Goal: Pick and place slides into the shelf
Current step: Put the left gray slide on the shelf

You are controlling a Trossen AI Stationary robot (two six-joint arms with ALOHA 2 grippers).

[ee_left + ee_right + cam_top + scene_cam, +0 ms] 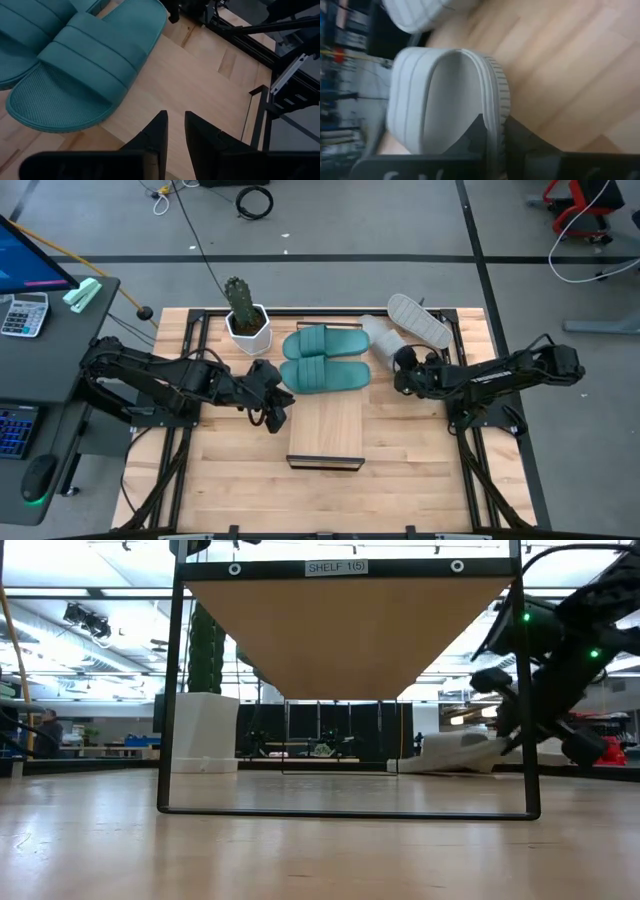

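Note:
Two teal slides (325,358) lie side by side, straps up, on the far part of the shelf (325,430), a light-wood board on a black frame (170,690). My left gripper (275,408) hovers at the shelf's left edge, next to the nearer teal slide (75,75). It is open by a narrow gap (175,127) and holds nothing. One grey slide (418,320) lies sole up near the table's far right. My right gripper (405,365) is shut on the other grey slide (378,340), right of the teal pair. My right gripper pinches the grey slide's ribbed edge (494,112) between its two fingers, one finger (475,135) on the smooth inner side and one on the outer. The slide stands tilted on its side in the hold. Whether any part rests on the table cannot be told.
A potted cactus in a white pot (245,315) stands at the table's far edge, left of the teal slides. The shelf's near half is bare wood. Plank tabletop (420,470) lies open either side of the shelf. A desk with keyboard (20,315) stands to the left.

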